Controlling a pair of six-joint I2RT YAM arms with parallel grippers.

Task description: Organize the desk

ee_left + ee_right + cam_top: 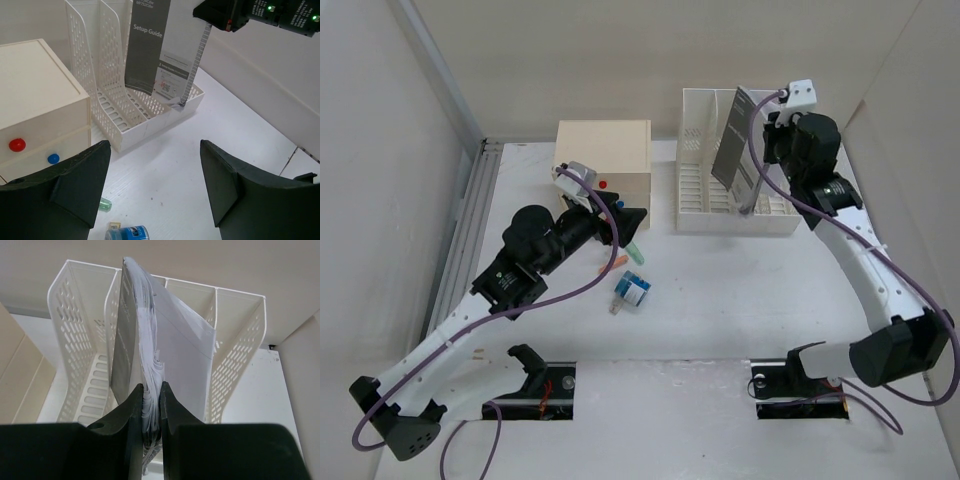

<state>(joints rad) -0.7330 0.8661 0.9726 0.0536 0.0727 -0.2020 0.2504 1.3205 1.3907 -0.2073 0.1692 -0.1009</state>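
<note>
Now: right gripper point(151, 392) clamped on booklet point(735, 140), long axis tilted, lower corner in rack point(692, 130) right below. Left gripper point(155, 167) spread wide, nearer bottle point(633, 290) lying on desk point(740, 290).

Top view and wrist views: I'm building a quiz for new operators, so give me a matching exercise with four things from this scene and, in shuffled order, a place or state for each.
Things:
1. booklet
2. drawer box
3. blue container
4. left fingers

Places or states:
A. lying on the desk
B. pinched between the right fingers, at the rack
C. spread apart, holding nothing
D. standing left of the rack

Pairs: 1-B, 2-D, 3-A, 4-C.
</note>
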